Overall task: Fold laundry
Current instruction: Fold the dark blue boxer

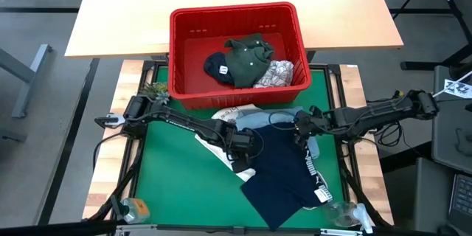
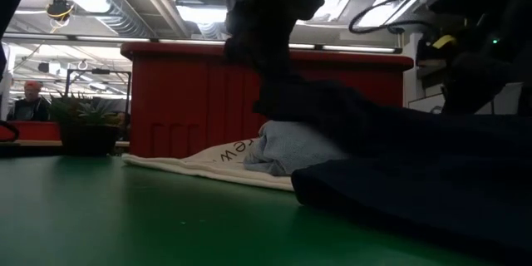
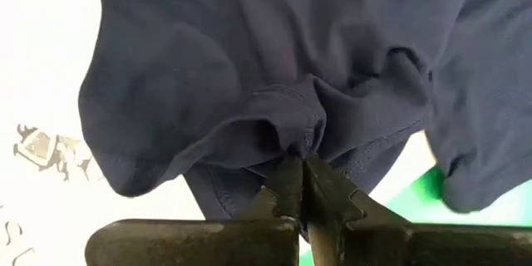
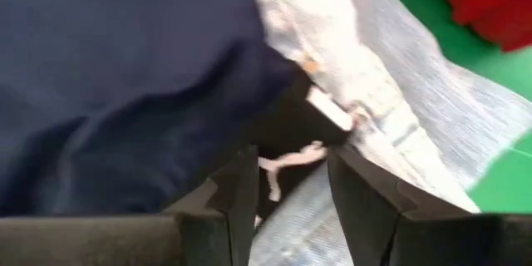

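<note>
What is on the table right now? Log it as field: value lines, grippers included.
surface: green mat
navy garment: spread on the mat
left gripper: shut on a pinched fold of the navy garment
right gripper: jaws apart at the navy garment's edge, over the light blue denim
tote bag: flat under the denim
red basket: behind the mat, holding an olive garment, a dark blue one and a printed white one

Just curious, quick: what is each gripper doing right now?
Left gripper: shut on the navy garment.
Right gripper: open, at the navy garment's edge, over light denim.
</note>
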Robot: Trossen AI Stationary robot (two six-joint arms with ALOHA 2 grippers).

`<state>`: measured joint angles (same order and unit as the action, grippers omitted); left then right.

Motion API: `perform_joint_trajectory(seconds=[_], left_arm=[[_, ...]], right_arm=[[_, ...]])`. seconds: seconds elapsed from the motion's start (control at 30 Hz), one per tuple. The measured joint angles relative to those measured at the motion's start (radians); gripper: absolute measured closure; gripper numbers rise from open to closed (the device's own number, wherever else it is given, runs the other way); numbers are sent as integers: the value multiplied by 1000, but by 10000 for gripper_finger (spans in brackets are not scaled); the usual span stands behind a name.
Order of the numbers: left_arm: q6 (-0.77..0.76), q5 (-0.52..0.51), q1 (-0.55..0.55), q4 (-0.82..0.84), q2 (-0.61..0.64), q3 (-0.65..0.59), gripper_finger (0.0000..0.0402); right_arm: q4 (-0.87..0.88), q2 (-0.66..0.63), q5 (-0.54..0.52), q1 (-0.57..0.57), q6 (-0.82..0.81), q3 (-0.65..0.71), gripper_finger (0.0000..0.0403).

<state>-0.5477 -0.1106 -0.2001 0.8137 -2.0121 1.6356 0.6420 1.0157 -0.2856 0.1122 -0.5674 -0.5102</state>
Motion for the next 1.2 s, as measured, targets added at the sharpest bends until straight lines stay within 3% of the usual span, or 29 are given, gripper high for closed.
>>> perform_joint_trajectory(seconds=[0.33,0.77,0.93,1.2], left_arm=[[0,1,-33,54,0,0,392],[2,-3,-36,73,0,0,277],[0,-89,-30,169,19,0,256],[6,-223,-24,369,50,0,254]], right_arm=[[20,0,46,-77,-2,0,256],[19,0,70,-80,-3,0,256],[20,0,70,-80,-3,0,256],[20,0,71,-80,-2,0,256]])
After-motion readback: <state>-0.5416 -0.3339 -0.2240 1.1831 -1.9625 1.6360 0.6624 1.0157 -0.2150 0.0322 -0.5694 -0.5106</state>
